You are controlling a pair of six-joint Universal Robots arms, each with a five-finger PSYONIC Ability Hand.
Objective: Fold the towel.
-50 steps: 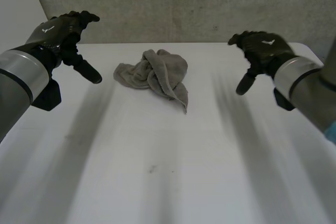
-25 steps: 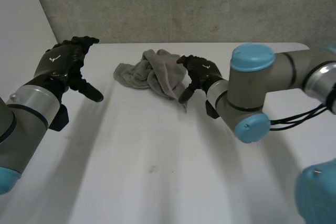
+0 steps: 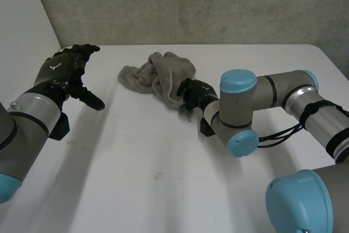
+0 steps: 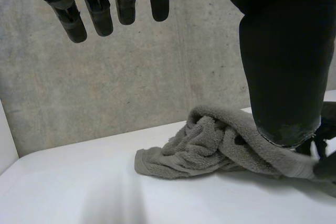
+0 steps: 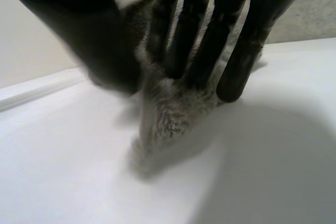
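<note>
On the table [image 3: 136, 162], crumpled towel [image 3: 159, 75] lengthwise across, tail at right hand [image 3: 194, 92].

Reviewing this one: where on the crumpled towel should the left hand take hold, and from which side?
Probably the flat lobe at the end of the towel nearest the left hand, approached from that hand's side and pinched low against the table. That lobe sticks out thin from the bunched middle, and the right hand is at the narrow tail on the opposite end.
</note>
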